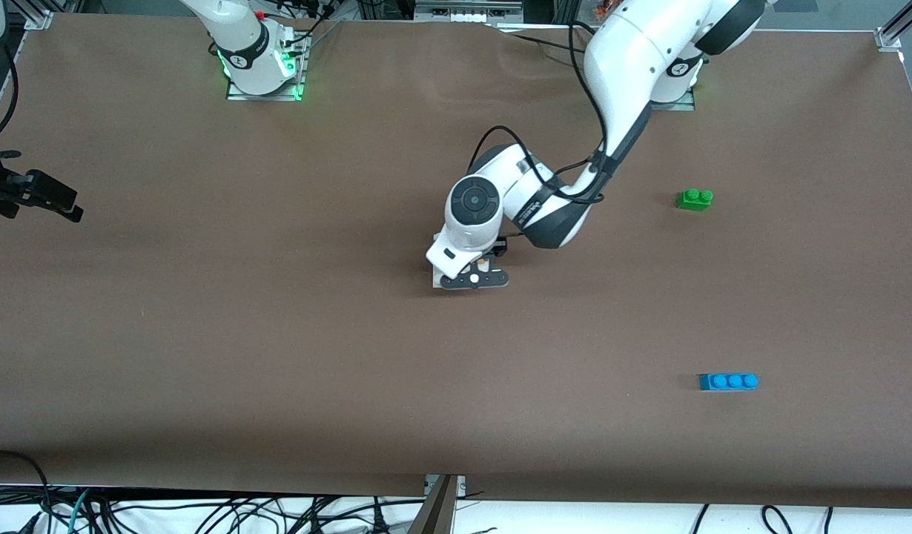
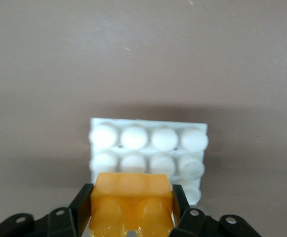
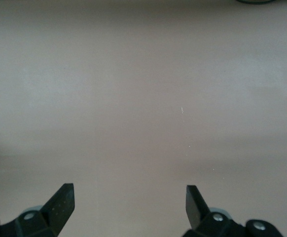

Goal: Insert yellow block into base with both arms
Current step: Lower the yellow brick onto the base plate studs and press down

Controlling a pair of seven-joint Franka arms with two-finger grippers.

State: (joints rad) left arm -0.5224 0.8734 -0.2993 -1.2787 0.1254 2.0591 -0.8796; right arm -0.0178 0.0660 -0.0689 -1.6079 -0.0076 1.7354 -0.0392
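the right gripper [image 3: 128, 205] waits spread over bare table, bracing nothing. mid-table, the left gripper [image 2: 132, 210] pinches the small orange-yellow plastic block [image 2: 132, 205] over the flat white studded plastic base [image 2: 148, 148]; pressed off-stud, the unheld base could skid.

no readable text, labels or numbers anywhere

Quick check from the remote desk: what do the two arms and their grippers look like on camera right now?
Both arms have glossy white shells with dark grey joints. The left arm has black cables looped along it and a round dark cap on the wrist. The left gripper and right gripper are black, each with two flat fingers and small round screw holes. The right arm has a base that glows green.
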